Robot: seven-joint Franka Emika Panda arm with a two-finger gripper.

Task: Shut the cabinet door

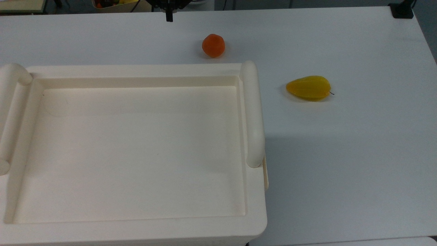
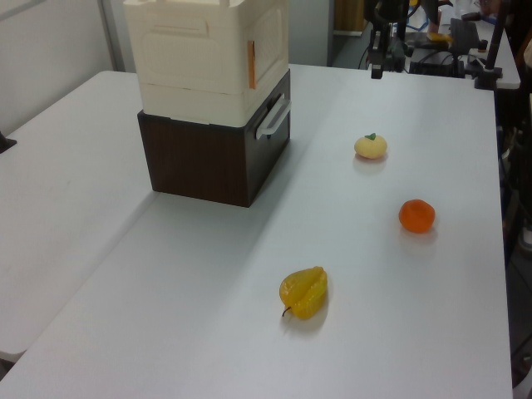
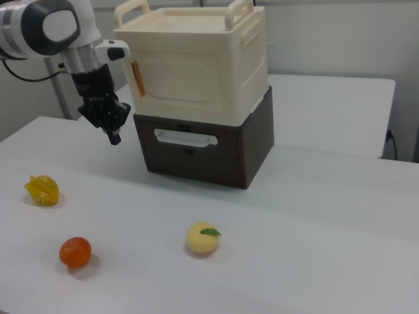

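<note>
Door looks shut, arm stands off to the side

The flat cream plastic cabinet door (image 3: 185, 80) lies flush in the front of the cream cabinet (image 3: 196, 65) in the right view, so the closing seems done (nothing appears left). The black two-finger gripper (image 3: 114, 138) hangs apart from it at the right view's left, fingers closed together on nothing, above the white surface (image 3: 314, 248).

Robotics lab, white tables (image 2: 399, 274), cabled equipment (image 2: 432, 50) behind
</note>
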